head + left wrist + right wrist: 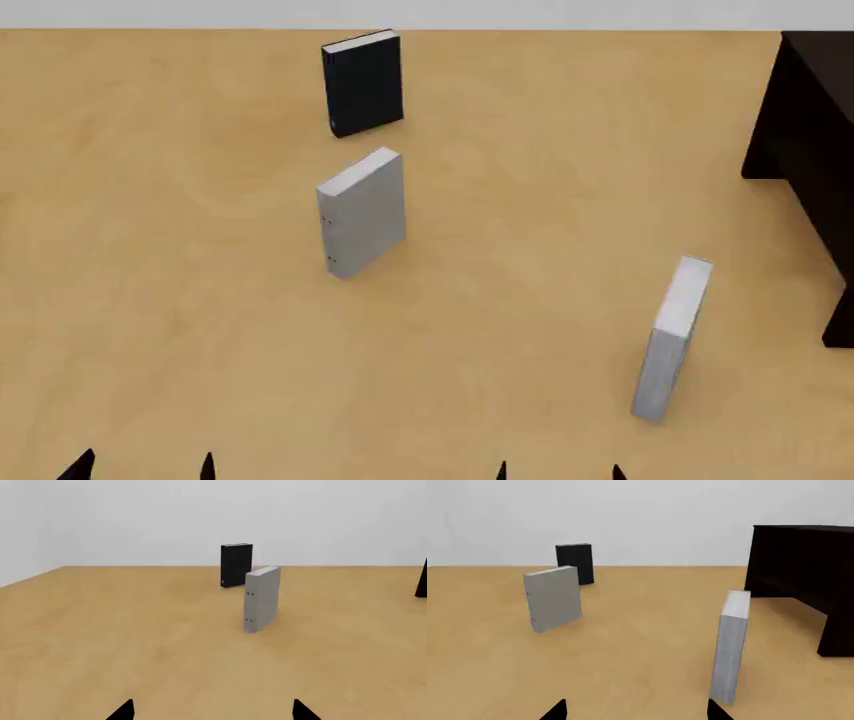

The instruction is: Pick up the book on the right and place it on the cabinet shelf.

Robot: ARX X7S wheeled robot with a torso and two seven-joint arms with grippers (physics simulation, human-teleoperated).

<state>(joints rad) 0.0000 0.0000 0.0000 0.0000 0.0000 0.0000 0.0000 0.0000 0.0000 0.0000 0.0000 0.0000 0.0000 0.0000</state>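
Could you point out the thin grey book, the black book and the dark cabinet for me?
thin grey book (671, 335): head view, light cover.
black book (363, 83): head view, front cover.
dark cabinet (800, 560): right wrist view, side panel.

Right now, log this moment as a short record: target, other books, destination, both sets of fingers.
target: thin grey book, upright on the wooden surface, untouched
other books: dotted-spine grey book and black book, both upright, apart from each other
destination: dark cabinet at the right edge; shelf board not visible
left gripper: only finger tips show, spread, holding nothing
right gripper: tips spread, empty, short of the target
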